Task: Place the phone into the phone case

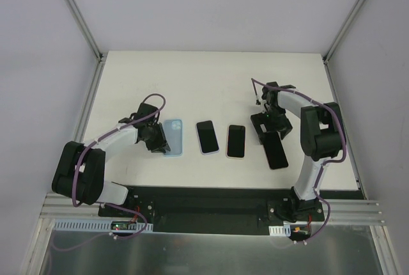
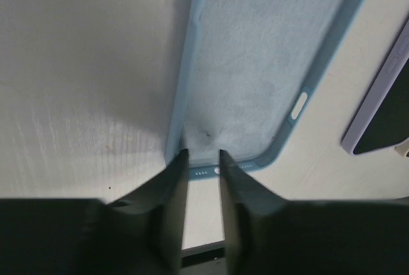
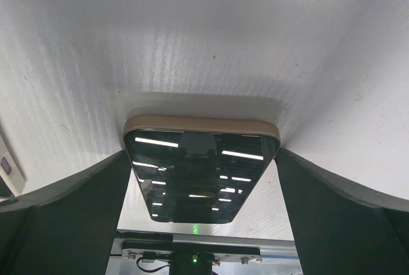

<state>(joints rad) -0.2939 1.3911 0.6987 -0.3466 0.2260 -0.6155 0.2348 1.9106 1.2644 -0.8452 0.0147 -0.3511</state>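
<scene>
The empty light-blue phone case (image 1: 173, 137) lies face up left of centre on the table. My left gripper (image 1: 160, 142) is at its near left corner. In the left wrist view the left gripper (image 2: 202, 155) has its fingertips (image 2: 181, 160) at the bottom rim of the case (image 2: 255, 64), jaws narrowed with a slim gap and nothing clamped. A black phone (image 1: 276, 151) with a tan edge lies at the right. My right gripper (image 1: 273, 135) straddles its far end. Seen from the right wrist, that gripper (image 3: 202, 152) is wide open, a finger close beside each long side of the phone (image 3: 198, 179).
Two more phones lie between the arms: one with a lavender edge (image 1: 206, 137), also at the right of the left wrist view as a lavender-edged phone (image 2: 383, 109), and one in a cream case (image 1: 236, 141). The table's near edge has a black strip (image 1: 204, 201).
</scene>
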